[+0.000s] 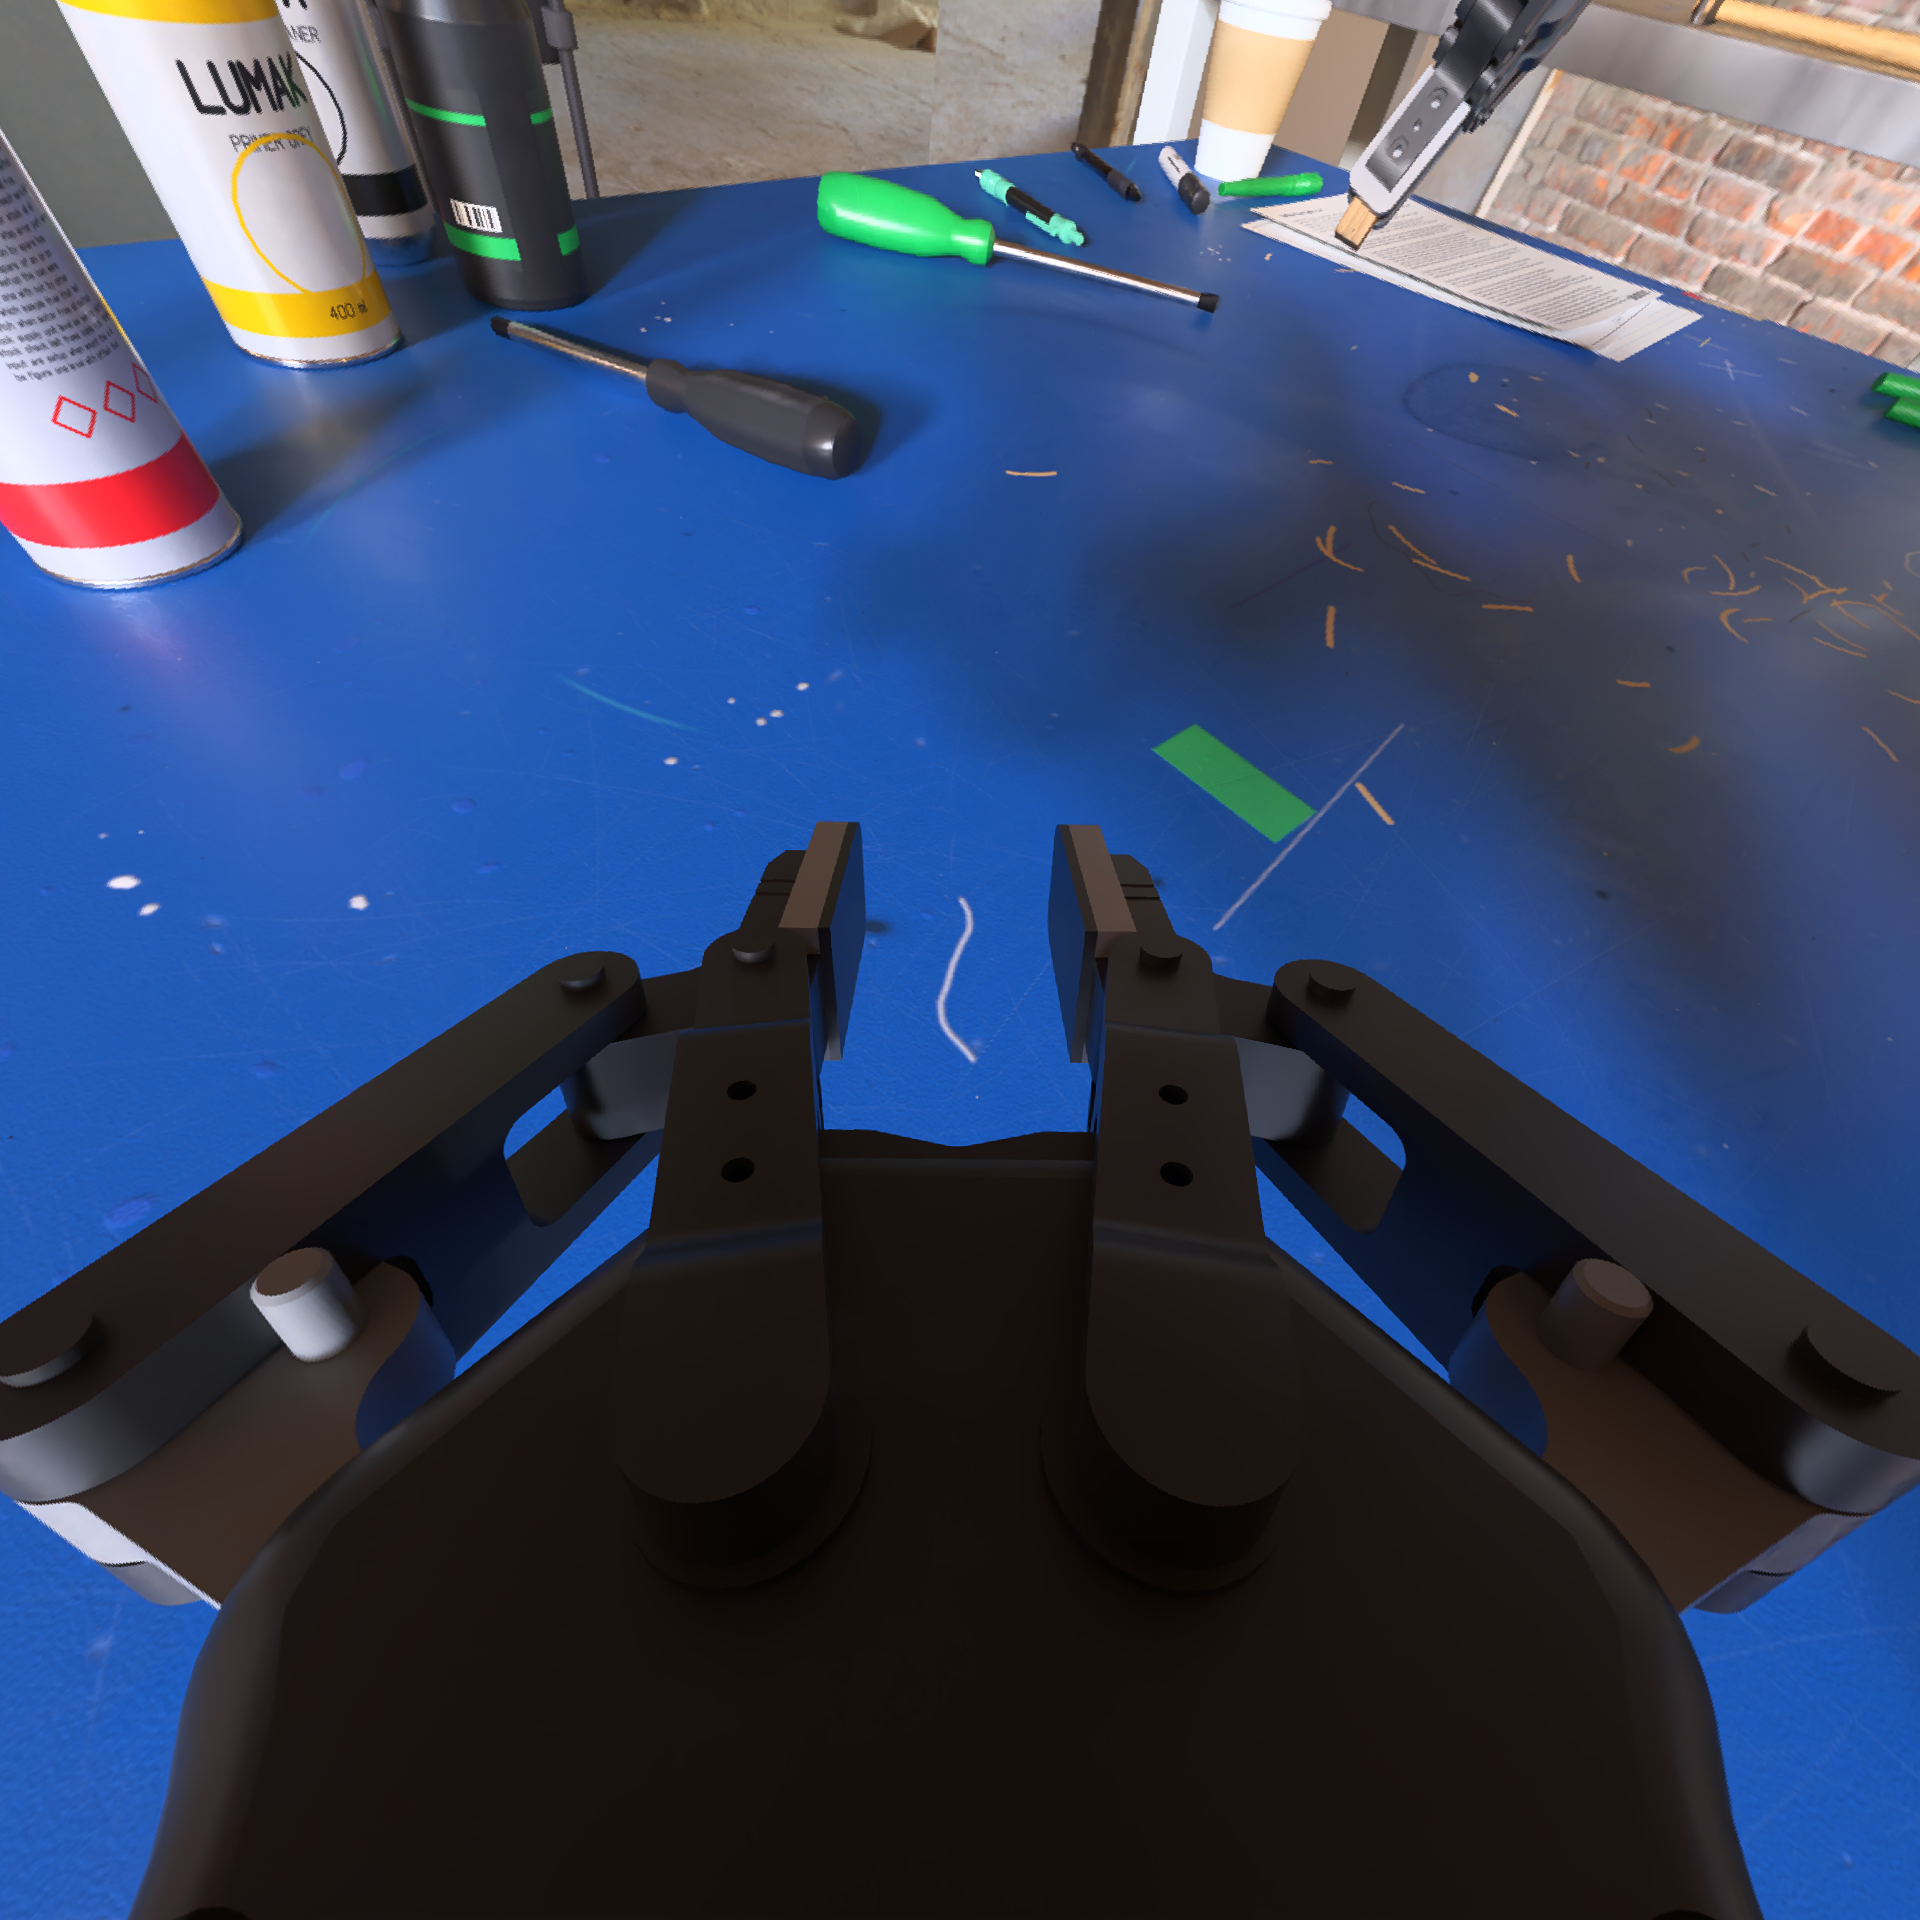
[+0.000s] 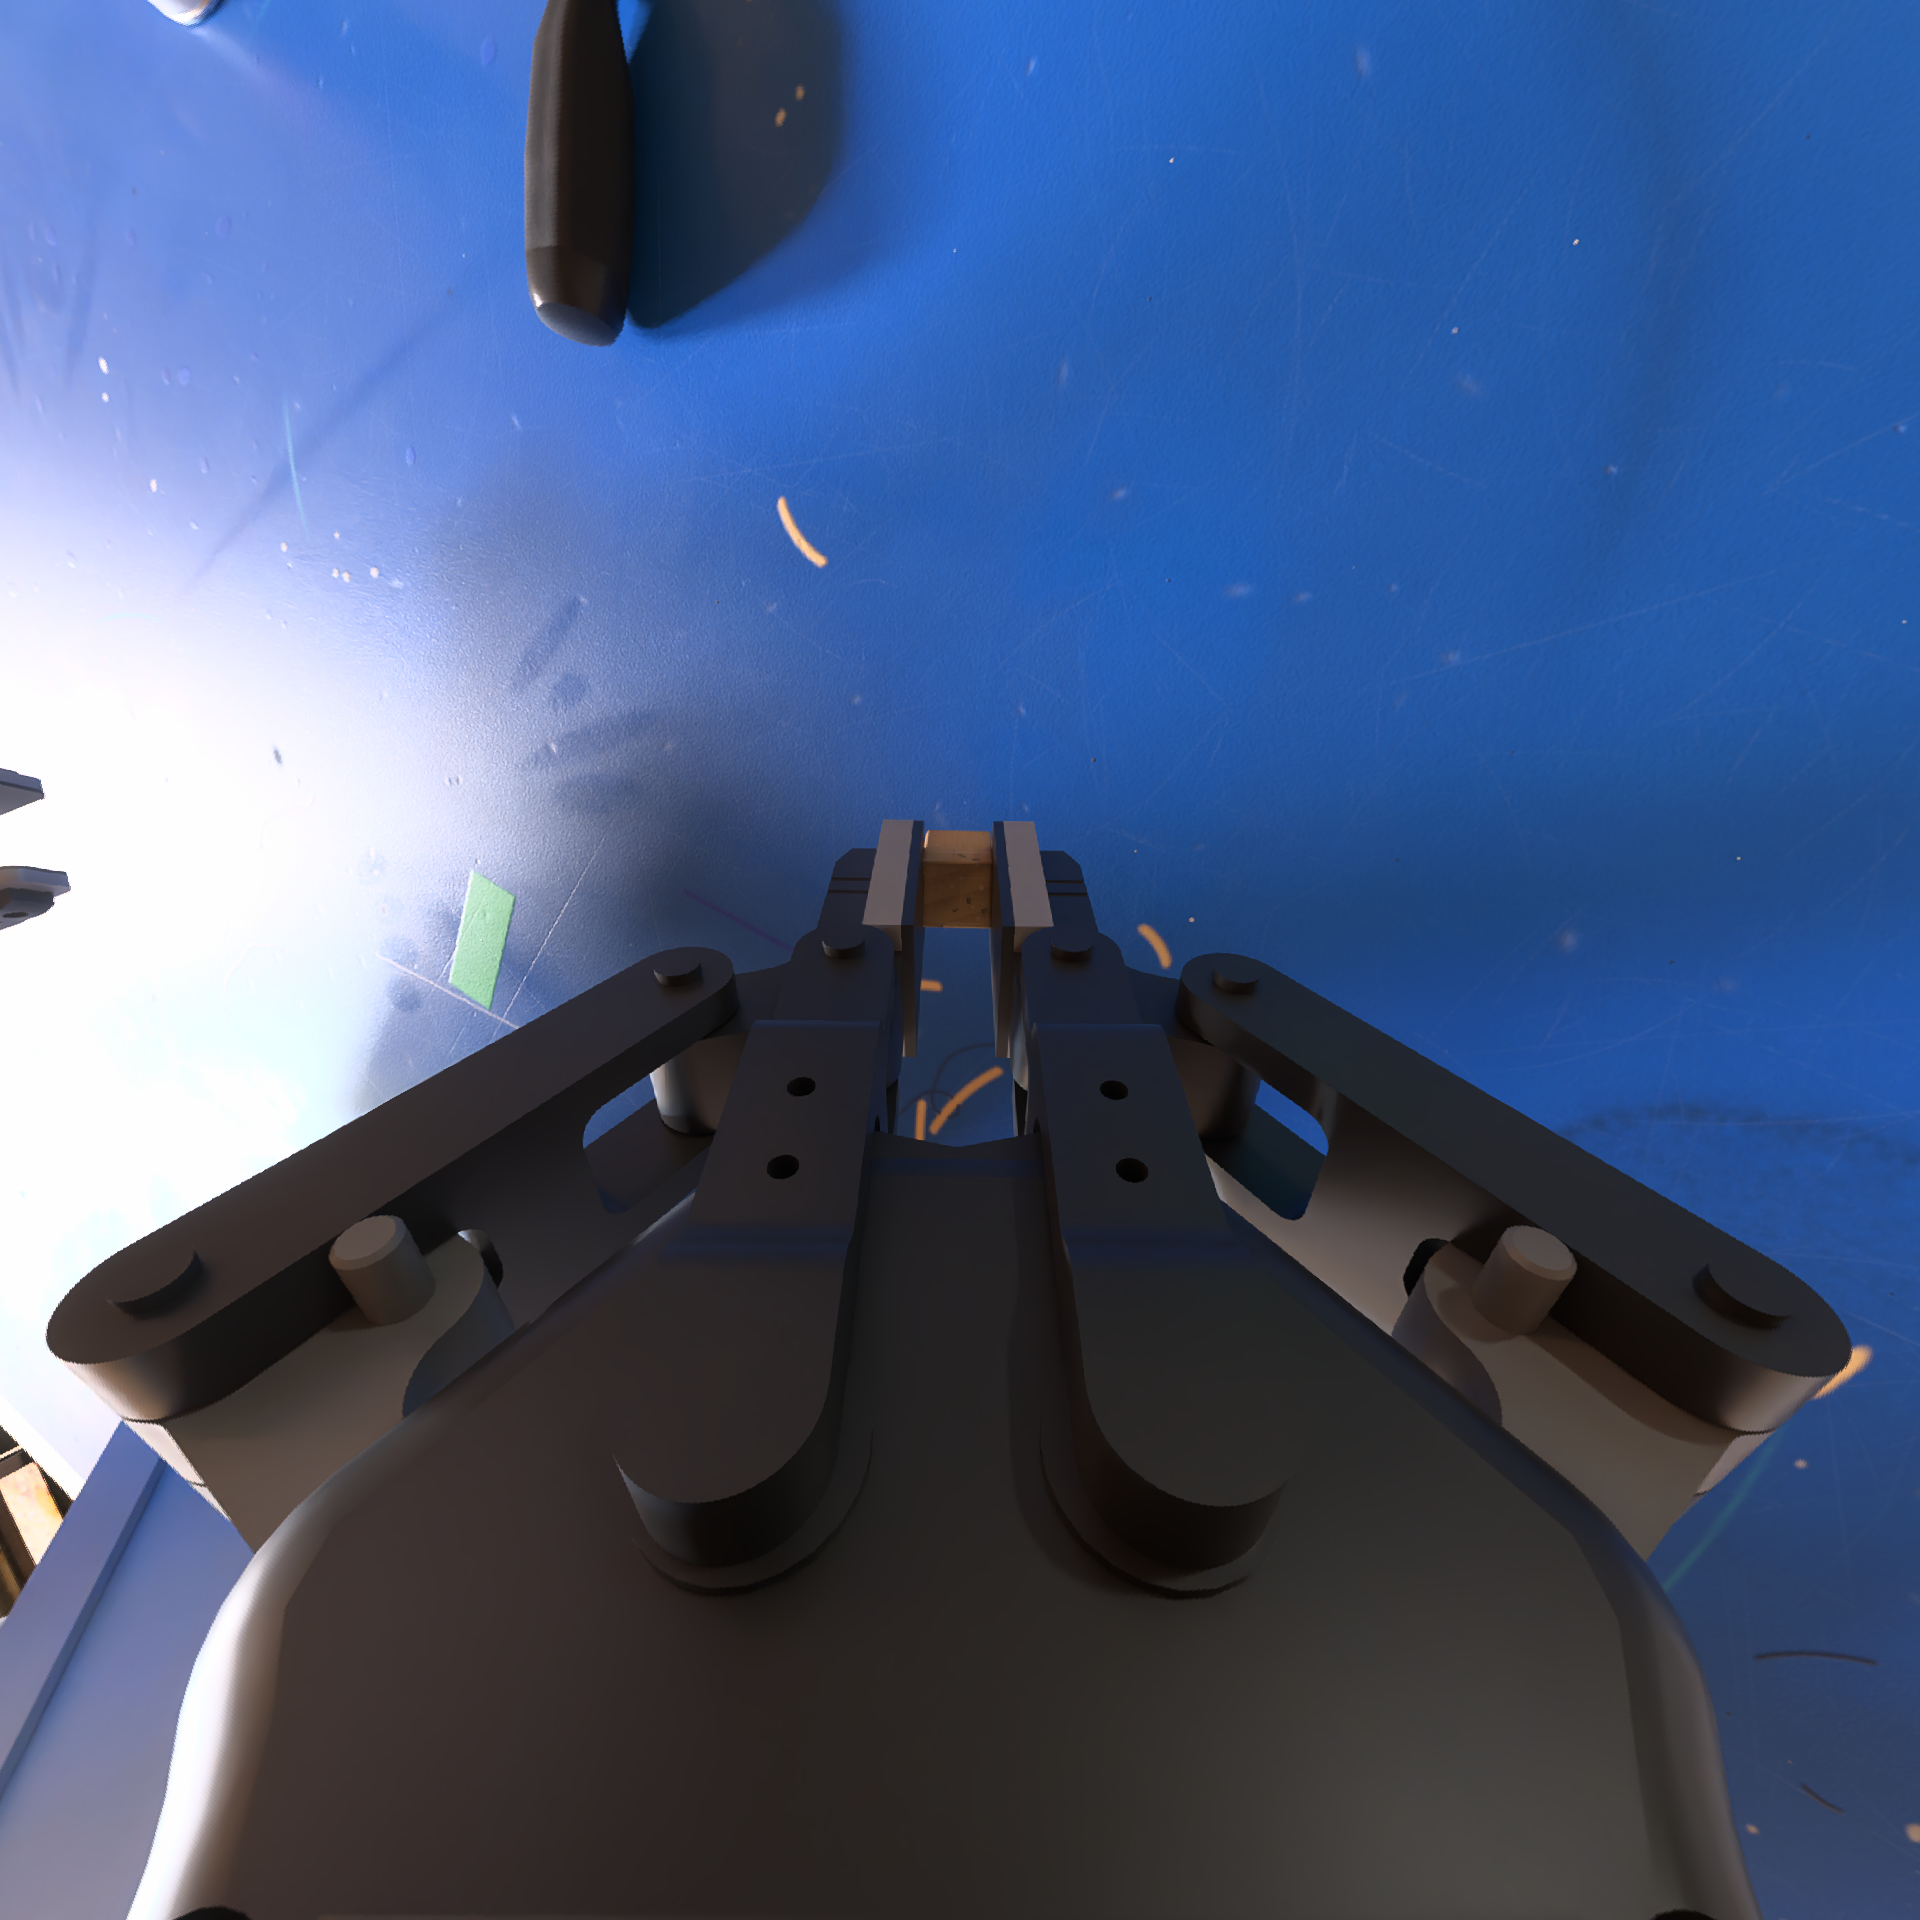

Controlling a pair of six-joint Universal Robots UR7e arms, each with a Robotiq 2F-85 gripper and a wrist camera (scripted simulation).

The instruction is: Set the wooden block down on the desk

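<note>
My right gripper [image 2: 958, 868] is shut on a small wooden block [image 2: 958, 883], pinched between its fingertips above the blue desk [image 2: 1351, 520]. In the left wrist view the same gripper [image 1: 1371, 203] shows far off at the top right, holding the block [image 1: 1354, 223] in the air over the desk's far right part. My left gripper [image 1: 956, 883] is open and empty, low over the blue desk [image 1: 623, 623] near a white scribble.
Spray cans [image 1: 260, 187] stand at the far left. A black screwdriver [image 1: 727, 400], a green screwdriver [image 1: 935, 229], markers [image 1: 1184, 179], a paper cup [image 1: 1252, 83] and paper sheets [image 1: 1486, 275] lie at the back. A green tape patch [image 1: 1231, 781] is on the desk; it also shows in the right wrist view [image 2: 481, 937].
</note>
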